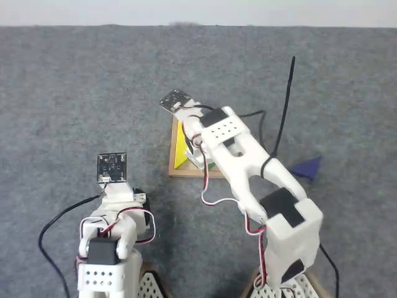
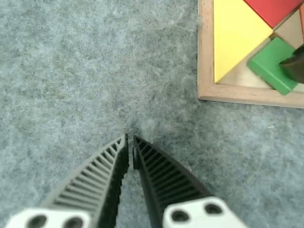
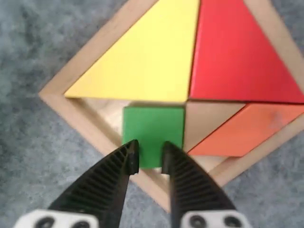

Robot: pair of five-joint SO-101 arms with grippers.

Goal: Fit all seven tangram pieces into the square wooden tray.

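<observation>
Four pieces lie inside the wooden tray [image 3: 80, 122], which sits near the middle of the high view: a big yellow triangle [image 3: 147, 52], a big red triangle [image 3: 232, 52], an orange piece [image 3: 237, 130] and a green square [image 3: 153, 128]. The two triangles meet edge to edge and fill about half of the tray. Bare wood shows on both sides of the square, and from the left wrist view it seems to sit askew rather than flat, so I judge it not yet settled.

One blue triangle [image 1: 307, 167] rests on the grey tabletop [image 1: 74, 81], right of centre in the high view and well apart from the tray. Going by the task's count of seven, at least three pieces are left to fit, so the job looks roughly half done.

Right end effector [image 3: 149, 154] hangs over the near edge of the green square, fingers slightly parted and too close together to span it, grasping nothing that I can make out. Left end effector [image 2: 130, 140] is clenched on nothing, low over bare tabletop beside the tray's corner.
</observation>
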